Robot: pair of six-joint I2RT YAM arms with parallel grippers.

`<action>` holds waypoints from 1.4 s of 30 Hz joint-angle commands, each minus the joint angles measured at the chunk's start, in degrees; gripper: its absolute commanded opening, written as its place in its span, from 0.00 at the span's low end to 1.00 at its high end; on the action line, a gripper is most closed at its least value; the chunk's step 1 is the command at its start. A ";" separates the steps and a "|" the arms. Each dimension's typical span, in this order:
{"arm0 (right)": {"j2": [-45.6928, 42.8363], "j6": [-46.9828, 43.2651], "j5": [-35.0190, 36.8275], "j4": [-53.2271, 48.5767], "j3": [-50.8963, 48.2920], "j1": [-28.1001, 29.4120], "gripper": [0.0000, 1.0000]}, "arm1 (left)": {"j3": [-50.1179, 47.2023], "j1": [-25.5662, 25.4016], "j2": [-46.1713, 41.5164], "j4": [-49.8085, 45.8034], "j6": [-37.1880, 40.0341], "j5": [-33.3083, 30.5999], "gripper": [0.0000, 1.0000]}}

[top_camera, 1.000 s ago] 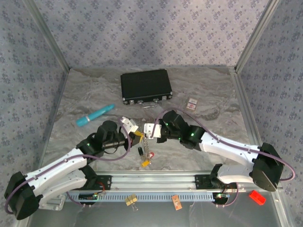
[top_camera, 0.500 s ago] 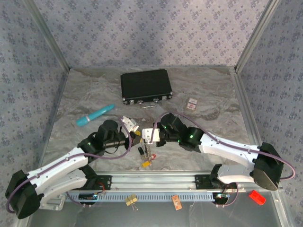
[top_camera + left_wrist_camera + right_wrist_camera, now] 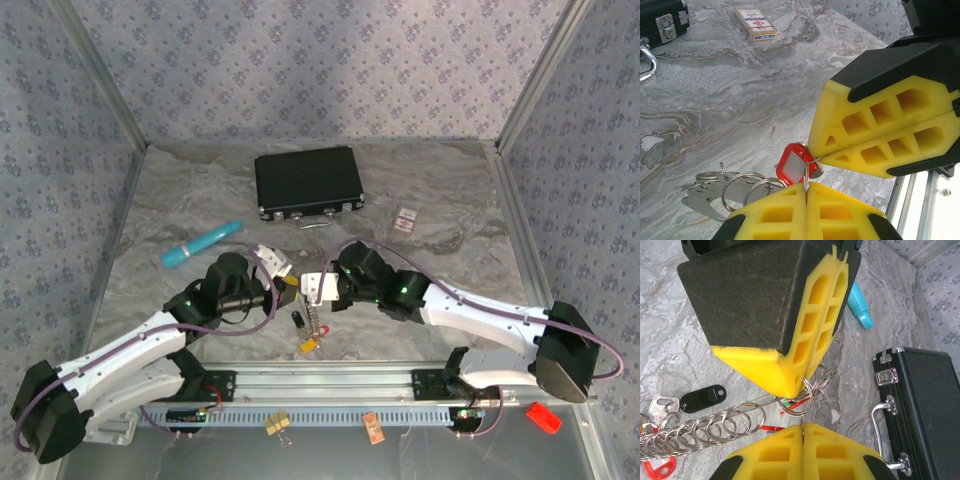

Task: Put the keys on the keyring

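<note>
My left gripper (image 3: 284,276) and right gripper (image 3: 312,287) meet tip to tip well above the table. In the left wrist view my left gripper (image 3: 806,192) is shut on a thin metal split ring (image 3: 806,180) that carries the red-tagged key (image 3: 795,162). The right gripper's yellow fingers (image 3: 880,135) pinch a wire at that tag. In the right wrist view my right gripper (image 3: 802,437) is shut on a thin ring, right beside a bunch of rings (image 3: 812,387) under the left gripper's fingers (image 3: 810,330). A string of linked metal rings (image 3: 705,430) trails to a black-tagged key (image 3: 702,397) and a red tag (image 3: 660,467). The pale keyring loop is hidden.
A black case (image 3: 307,183) lies at the back, with a teal pen (image 3: 202,244) to its left and a small red-and-white card (image 3: 404,220) to its right. More keys and chain (image 3: 310,325) lie below the grippers. A yellow binder clip (image 3: 277,424) sits by the front rail.
The right gripper has barely moved, its tips still close to the left gripper's. The left gripper has barely shifted.
</note>
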 commanded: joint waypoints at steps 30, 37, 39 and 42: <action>1.21 4.65 1.01 1.60 1.35 -0.09 0.00 | 1.59 0.21 0.03 2.47 -0.71 1.63 0.00; 0.88 4.98 1.14 2.32 1.09 -0.08 0.00 | 1.57 0.20 0.34 2.65 -0.97 1.72 0.00; 0.61 4.95 0.76 2.16 1.00 -0.09 0.00 | 1.57 0.21 0.34 2.64 -1.06 1.63 0.00; 0.29 4.90 -0.09 1.75 0.87 -0.10 0.00 | 1.67 0.19 0.43 2.65 -1.07 1.54 0.00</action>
